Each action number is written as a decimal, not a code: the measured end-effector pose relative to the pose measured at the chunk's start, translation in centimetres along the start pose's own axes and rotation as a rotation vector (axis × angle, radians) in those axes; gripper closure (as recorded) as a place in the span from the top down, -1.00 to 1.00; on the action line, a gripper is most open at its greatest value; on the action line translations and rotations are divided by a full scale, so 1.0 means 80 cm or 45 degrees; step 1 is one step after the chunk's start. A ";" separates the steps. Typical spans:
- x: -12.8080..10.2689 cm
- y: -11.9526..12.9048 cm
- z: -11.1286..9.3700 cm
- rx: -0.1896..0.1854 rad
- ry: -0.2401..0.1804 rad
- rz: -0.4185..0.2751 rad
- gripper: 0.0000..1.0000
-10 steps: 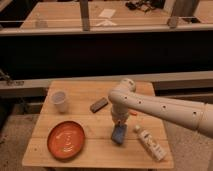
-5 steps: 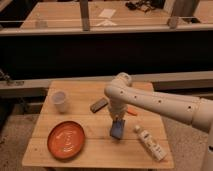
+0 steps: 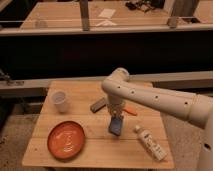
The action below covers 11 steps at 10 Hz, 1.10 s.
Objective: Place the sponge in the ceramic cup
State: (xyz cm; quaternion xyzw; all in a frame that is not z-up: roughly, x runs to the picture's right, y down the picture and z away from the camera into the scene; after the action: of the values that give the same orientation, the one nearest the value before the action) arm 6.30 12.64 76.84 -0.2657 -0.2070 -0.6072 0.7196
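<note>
The sponge (image 3: 115, 125), blue, hangs tilted just above the wooden table (image 3: 95, 150), right of centre. My gripper (image 3: 116, 118) points straight down from the white arm and is shut on the sponge's top edge. The ceramic cup (image 3: 60, 100), small, white and round, stands upright near the table's back left corner, well left of the gripper. Nothing shows inside the cup.
An orange plate (image 3: 66, 139) lies at the front left. A dark grey bar (image 3: 98, 104) lies just left of the arm. A thin orange stick (image 3: 129, 111) pokes out right of the gripper. A white labelled bottle (image 3: 150, 143) lies at the front right.
The arm has shifted left and slightly back, carrying the sponge with it. The sponge now hangs a little higher above the table.
</note>
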 end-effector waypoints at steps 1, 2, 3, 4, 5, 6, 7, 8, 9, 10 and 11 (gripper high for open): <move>0.002 -0.004 -0.002 0.001 0.002 -0.007 -0.95; 0.005 -0.007 -0.005 0.001 0.004 -0.013 -0.95; 0.009 -0.009 -0.009 -0.002 0.009 -0.020 -0.95; 0.013 -0.017 -0.013 0.001 0.016 -0.029 -0.95; 0.015 -0.025 -0.015 0.004 0.020 -0.041 -0.95; 0.020 -0.030 -0.018 0.002 0.031 -0.049 -0.95; 0.022 -0.033 -0.019 0.001 0.035 -0.052 -0.95; 0.024 -0.040 -0.019 0.002 0.039 -0.063 -0.95; 0.027 -0.048 -0.021 0.003 0.048 -0.071 -0.95; 0.030 -0.056 -0.024 -0.004 0.058 -0.086 -0.95; 0.031 -0.070 -0.028 -0.001 0.062 -0.101 -0.95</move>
State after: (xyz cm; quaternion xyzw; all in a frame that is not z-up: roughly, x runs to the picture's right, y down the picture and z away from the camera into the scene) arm 1.16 8.62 77.39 -0.2426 -0.1996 -0.6417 0.6996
